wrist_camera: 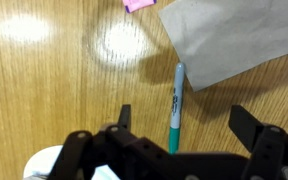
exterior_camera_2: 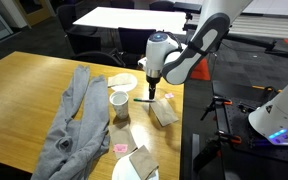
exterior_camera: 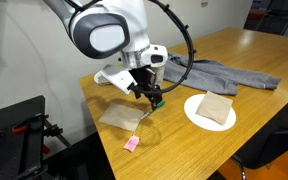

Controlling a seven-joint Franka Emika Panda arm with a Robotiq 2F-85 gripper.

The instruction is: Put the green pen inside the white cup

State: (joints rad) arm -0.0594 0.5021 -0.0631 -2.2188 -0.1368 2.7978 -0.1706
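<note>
Green pen (wrist_camera: 174, 105): lies flat on the wooden surface (wrist_camera: 44, 90), whitish end just beside the edge of a brown paper sheet (wrist_camera: 234, 40).
White cup (exterior_camera_2: 119, 105): upright, near.
Risk: the thin, low body may roll or slip if the close comes too high; a fingertip could snag the paper.
Fingers (wrist_camera: 124, 116): spread wide, empty, straddling the pen without contact.

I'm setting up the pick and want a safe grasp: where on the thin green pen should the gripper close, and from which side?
Take the thin green pen at mid-body, from straight above, fingers closing across its length. It lies flat on the wooden table, so only its long sides are free, and the tan paper sheet crowds its far end. The open gripper straddles it.
</note>
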